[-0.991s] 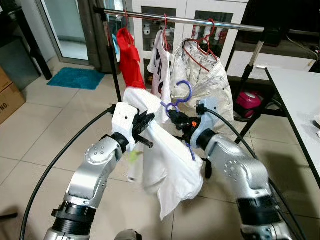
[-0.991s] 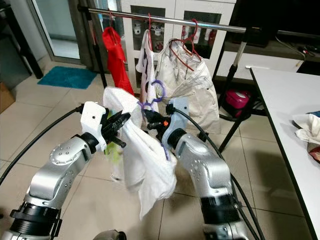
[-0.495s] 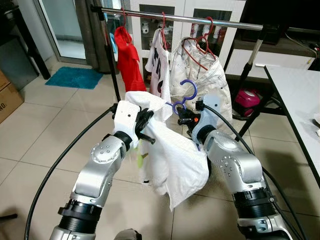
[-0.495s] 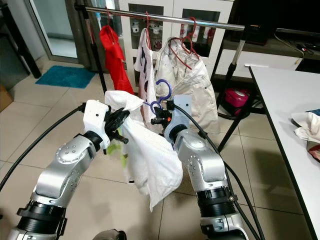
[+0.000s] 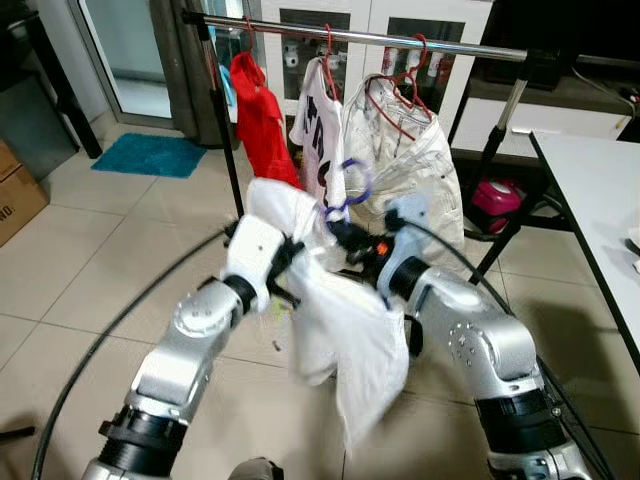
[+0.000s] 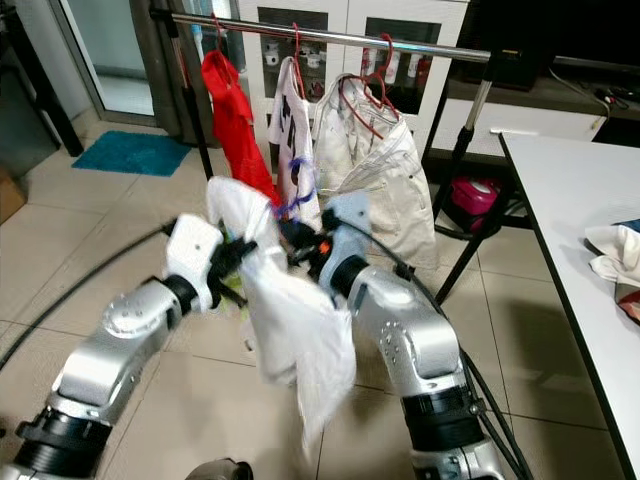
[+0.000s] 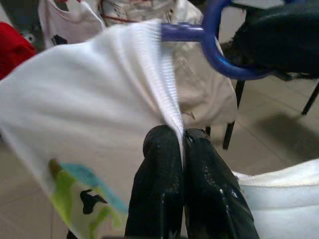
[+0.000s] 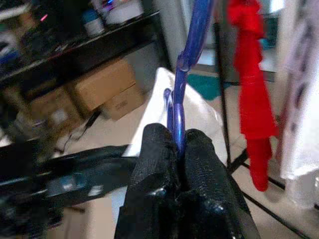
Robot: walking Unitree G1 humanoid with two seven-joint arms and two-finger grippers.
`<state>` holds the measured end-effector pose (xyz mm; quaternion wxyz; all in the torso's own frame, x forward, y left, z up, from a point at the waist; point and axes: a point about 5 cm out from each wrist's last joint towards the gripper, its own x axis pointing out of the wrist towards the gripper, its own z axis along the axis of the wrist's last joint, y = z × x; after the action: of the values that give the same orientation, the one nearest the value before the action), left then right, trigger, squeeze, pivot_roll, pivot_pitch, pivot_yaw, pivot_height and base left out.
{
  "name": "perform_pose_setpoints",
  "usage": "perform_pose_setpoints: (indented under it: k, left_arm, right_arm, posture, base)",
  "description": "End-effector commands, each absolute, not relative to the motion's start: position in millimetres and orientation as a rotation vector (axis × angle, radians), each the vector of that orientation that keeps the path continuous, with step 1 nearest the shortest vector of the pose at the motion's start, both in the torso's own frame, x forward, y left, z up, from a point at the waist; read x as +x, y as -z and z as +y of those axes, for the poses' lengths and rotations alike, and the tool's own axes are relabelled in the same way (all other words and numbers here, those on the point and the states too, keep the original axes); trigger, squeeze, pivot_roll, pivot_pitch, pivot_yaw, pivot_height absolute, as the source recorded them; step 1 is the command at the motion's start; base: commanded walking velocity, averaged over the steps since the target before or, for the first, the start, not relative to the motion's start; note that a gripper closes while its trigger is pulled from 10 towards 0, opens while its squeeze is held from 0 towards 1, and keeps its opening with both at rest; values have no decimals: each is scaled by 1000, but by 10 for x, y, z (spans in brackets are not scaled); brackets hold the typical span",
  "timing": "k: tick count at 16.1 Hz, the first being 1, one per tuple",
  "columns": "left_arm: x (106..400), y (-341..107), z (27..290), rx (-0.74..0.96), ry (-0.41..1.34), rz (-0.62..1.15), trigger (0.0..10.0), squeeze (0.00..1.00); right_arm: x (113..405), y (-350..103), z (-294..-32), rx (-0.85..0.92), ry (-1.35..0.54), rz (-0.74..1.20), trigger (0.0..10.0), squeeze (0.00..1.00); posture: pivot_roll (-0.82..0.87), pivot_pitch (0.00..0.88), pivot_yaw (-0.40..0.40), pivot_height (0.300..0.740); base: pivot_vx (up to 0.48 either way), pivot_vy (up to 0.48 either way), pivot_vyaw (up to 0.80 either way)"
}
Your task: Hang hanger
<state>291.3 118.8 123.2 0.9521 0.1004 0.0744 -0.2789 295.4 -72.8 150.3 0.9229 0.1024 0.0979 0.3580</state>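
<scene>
A white garment hangs on a blue plastic hanger, held up between both arms in front of the clothes rail. My left gripper is shut on the garment's ribbed collar edge. My right gripper is shut on the blue hanger just below its hook. The hanger's hook sits lower than the rail, before the white printed shirt. The eye views are blurred around the garment.
On the rail hang a red garment, the white printed shirt and a cream jacket on red hangers. A white table stands at the right. A cardboard box and a teal mat lie at the left.
Both arms have swung the hanger and garment; the hook sits slightly more to the left and the cloth swings, now blurred. The camera shifted little.
</scene>
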Motion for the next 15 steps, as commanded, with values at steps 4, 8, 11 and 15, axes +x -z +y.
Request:
perform_pose_setpoints:
  k: [4,8,11,15]
  left_arm:
    - [2911,-1176,1194,239,586,187,0,0]
    - [2895,-1226,1171,212,598,162,0,0]
    - [2885,-1212,1160,209,601,166,0,0]
    - [2891,-1212,1257,197,512,150,0,0]
  right_arm:
    - [2894,-1360,-736,-173,-763,287,10000,0]
    - [3185,-1286,-1171,-91,-356,333,10000,0]
    - [3251,-1319,-1353,-65,-225,315,10000,0]
    - [3273,-1388,-1308,48,-166,257,10000,0]
  posture:
    - [39,0,11,740]
    - [40,0,7,740]
    - [38,0,0,740]
    - [35,10,-25,740]
  base:
    - [0,0,0]
    - [0,0,0]
    - [0,0,0]
    - [0,0,0]
